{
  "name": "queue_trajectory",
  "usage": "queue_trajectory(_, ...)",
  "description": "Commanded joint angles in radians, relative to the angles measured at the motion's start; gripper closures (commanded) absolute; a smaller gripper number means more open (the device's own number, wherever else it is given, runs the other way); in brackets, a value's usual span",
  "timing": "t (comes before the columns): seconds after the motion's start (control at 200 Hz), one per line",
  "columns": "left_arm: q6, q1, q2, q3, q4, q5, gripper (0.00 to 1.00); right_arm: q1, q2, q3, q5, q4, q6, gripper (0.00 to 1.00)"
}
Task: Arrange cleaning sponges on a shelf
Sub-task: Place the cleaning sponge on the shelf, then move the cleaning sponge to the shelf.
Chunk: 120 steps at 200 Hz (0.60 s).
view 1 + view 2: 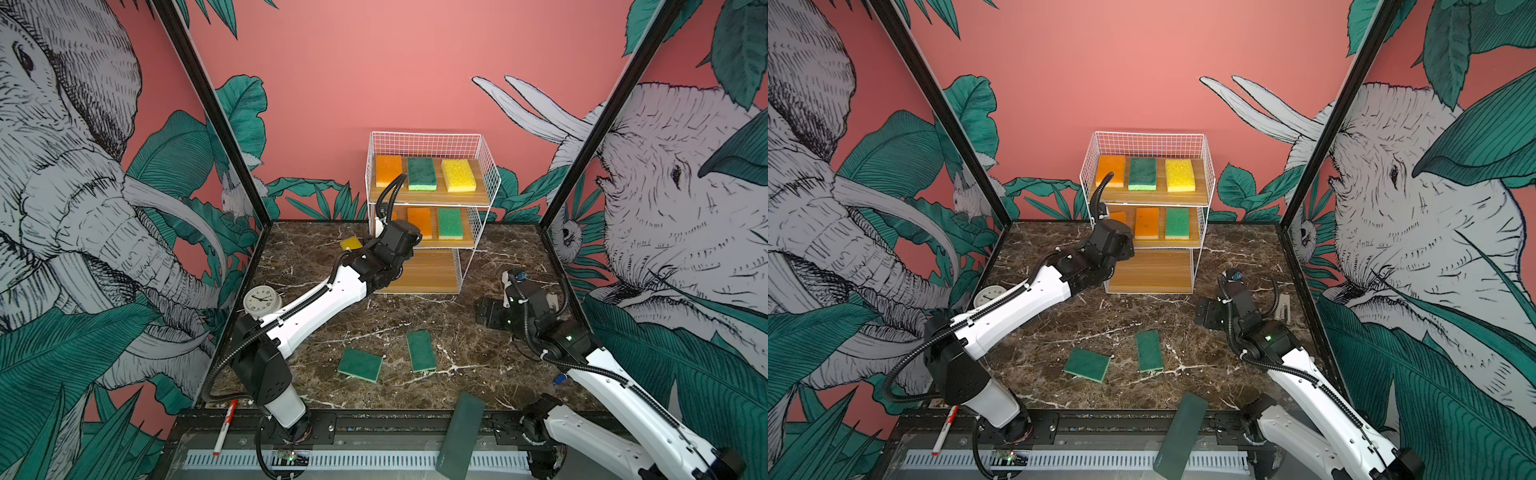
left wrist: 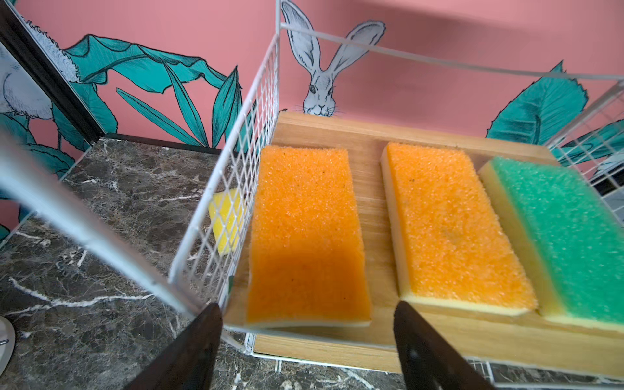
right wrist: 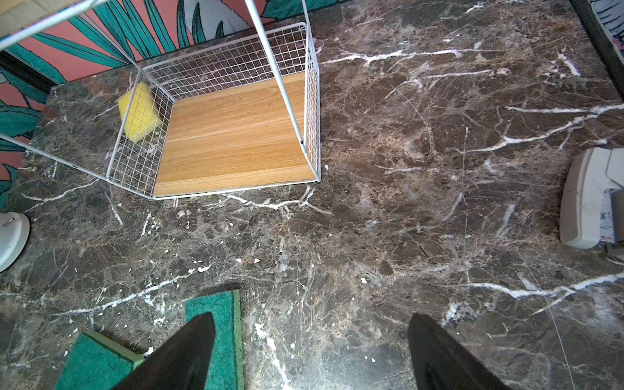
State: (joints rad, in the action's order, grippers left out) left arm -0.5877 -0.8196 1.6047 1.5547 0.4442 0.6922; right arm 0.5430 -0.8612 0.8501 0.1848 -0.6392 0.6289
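Observation:
The white wire shelf [image 1: 490, 174] stands at the back of the table. Its top board carries an orange [image 1: 388, 170], a green [image 1: 422, 173] and a yellow sponge [image 1: 458, 175]. On the middle board lie two orange sponges [image 2: 307, 243] [image 2: 452, 229] and a green one [image 2: 567, 236]. The bottom board [image 3: 233, 141] is bare. My left gripper [image 2: 307, 305] is open at the middle board's front edge, just short of the left orange sponge. A yellow sponge [image 1: 351, 243] lies on the table left of the shelf. Two green sponges [image 1: 360, 364] [image 1: 421, 350] lie mid-table. My right gripper [image 3: 311, 316] hangs open over bare marble.
A white alarm clock [image 1: 261, 300] stands at the table's left edge. A marker [image 1: 224, 428] and a long dark slab [image 1: 461, 432] lie at the front rail. A grey stapler-like object [image 3: 591, 199] sits on the right beside my right arm.

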Motion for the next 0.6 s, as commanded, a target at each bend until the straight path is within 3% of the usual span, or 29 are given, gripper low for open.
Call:
queue_trajectory(0.0, -0.02, -0.019, -0.066, -0.024, 0.02, 0.029, 0.19, -0.005, 0.011, -0.002, 0.001, 0.019, 0.016, 0.08)
queue_trajectory(0.065, -0.027, -0.021, -0.087, -0.047, 0.02, 0.015, 0.23, -0.005, 0.013, -0.003, 0.001, 0.017, 0.017, 0.08)
queue_trajectory(0.29, -0.053, -0.021, -0.175, -0.148, -0.022, -0.036, 0.6, -0.005, 0.019, -0.008, -0.005, 0.017, 0.031, 0.08)
queue_trajectory(0.595, -0.084, -0.02, -0.168, -0.157, -0.019, -0.056, 0.86, -0.004, 0.027, -0.013, -0.005, 0.027, 0.026, 0.08)
